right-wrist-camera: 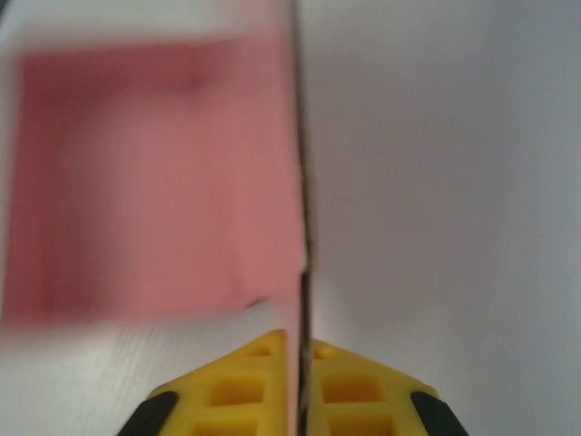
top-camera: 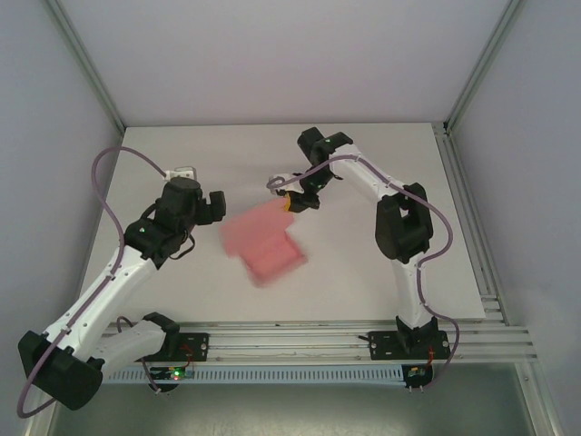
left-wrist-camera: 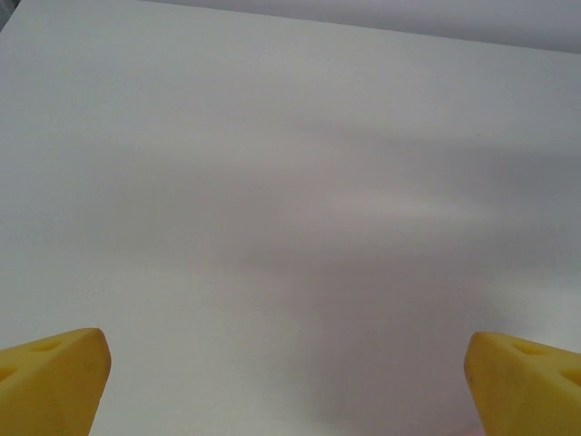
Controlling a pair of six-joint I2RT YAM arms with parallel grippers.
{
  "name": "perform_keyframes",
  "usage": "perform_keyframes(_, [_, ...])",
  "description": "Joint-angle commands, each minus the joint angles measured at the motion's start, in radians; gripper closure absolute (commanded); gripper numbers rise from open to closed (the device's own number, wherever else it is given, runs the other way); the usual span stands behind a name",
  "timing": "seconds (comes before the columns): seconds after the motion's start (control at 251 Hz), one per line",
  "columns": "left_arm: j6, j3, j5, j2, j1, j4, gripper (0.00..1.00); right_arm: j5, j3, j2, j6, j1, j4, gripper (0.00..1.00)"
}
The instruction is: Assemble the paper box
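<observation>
- Your right tool [right-wrist-camera: 298, 363] is pinched shut on a thin edge of the paper box [top-camera: 265, 243]. From the right wrist the yellow fingers [right-wrist-camera: 236, 386] meet on card seen edge-on, and the pink face spreads out to the left of that line.
- From above, that grip sits at the far right corner of the pink card, which lies about mid-desk between the two arms.
- Your left tool [left-wrist-camera: 290, 377] stands wide and holds nothing. Its two yellow tips are far apart over bare desk [top-camera: 363, 272], just to the left of the card and not touching it.
- Done so far, as I judge it: the tray's walls are up and the lid is held by one edge. No closed box shape shows, and the card looks like a tray with standing walls and an open lid.
- The pink is smeared in both views, so you cannot tell which flaps are up or whether any tab is seated.
- Left to do, by my reading: fold the lid's flaps and close the lid. That is only part of the job, and you will likely need the left tool to brace the card.
</observation>
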Motion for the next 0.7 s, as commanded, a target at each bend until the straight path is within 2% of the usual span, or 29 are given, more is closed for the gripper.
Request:
perform_keyframes(0.0, [0.003, 0.050, 0.048, 0.008, 0.015, -0.011, 0.00, -0.005, 0.017, -0.009, -0.052, -0.011, -0.081, 1.00])
perform_keyframes(0.084, [0.017, 0.029, 0.125, 0.004, 0.015, 0.071, 0.00, -0.035, -0.032, -0.064, -0.044, -0.035, -0.059, 1.00])
perform_keyframes(0.2, [0.066, 0.053, 0.201, 0.034, 0.020, 0.092, 0.00, -0.024, -0.210, -0.208, -0.019, -0.077, 0.058, 1.00])
perform_keyframes(0.291, [0.153, 0.076, 0.366, 0.070, 0.041, 0.098, 0.00, -0.012, -0.347, -0.319, 0.018, -0.127, 0.138, 1.00])
perform_keyframes(0.455, [0.454, 0.012, 0.797, 0.137, 0.083, 0.150, 0.00, -0.084, -0.498, -0.444, 0.010, -0.254, 0.149, 1.00])
perform_keyframes(0.587, [0.626, 0.026, 1.011, 0.271, 0.083, 0.166, 0.00, -0.084, -0.559, -0.484, -0.039, -0.281, 0.132, 1.00])
perform_keyframes(0.694, [0.700, 0.117, 1.068, 0.408, 0.083, 0.152, 0.00, -0.146, -0.549, -0.489, -0.111, -0.295, 0.073, 1.00])
